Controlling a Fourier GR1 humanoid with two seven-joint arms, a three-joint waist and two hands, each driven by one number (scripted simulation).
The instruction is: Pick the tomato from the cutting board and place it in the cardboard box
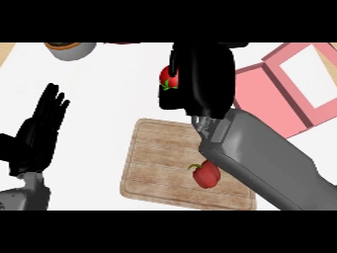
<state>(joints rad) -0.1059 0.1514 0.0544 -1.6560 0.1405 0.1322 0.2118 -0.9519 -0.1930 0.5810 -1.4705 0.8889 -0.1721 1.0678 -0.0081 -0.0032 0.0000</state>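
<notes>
My right hand (200, 79) is raised past the far edge of the wooden cutting board (156, 163), its fingers curled round a red tomato (168, 78) with a green stalk. Only the tomato's left side shows beside the hand. The pink box (262, 96) lies open just right of that hand, its windowed lid (313, 79) folded back to the right. My left hand (43, 126) rests open at the left edge, fingers up, holding nothing.
A second red vegetable with a green stem (206, 174) lies on the board's right half, next to my right forearm. A grey bowl (70, 50) stands at the far left. A dark red item (123, 43) peeks in at the top edge.
</notes>
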